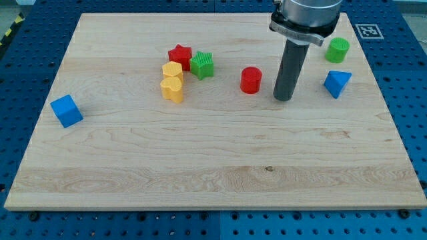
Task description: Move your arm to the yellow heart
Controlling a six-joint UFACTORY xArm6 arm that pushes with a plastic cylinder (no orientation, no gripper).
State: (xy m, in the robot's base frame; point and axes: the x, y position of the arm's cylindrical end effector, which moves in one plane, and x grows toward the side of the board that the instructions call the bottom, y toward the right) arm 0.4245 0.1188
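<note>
The yellow heart [172, 89] lies left of the board's middle, just below a yellow hexagon-like block [172, 70]. My tip [283, 99] rests on the board at the upper right, far to the right of the yellow heart. A red cylinder [251, 80] stands just left of my tip, between it and the heart.
A red star [179, 56] and a green star-like block [202, 65] sit above and right of the yellow blocks. A blue triangle [337, 83] and a green cylinder [337, 50] lie right of my tip. A blue cube [66, 111] sits near the left edge of the wooden board [213, 167].
</note>
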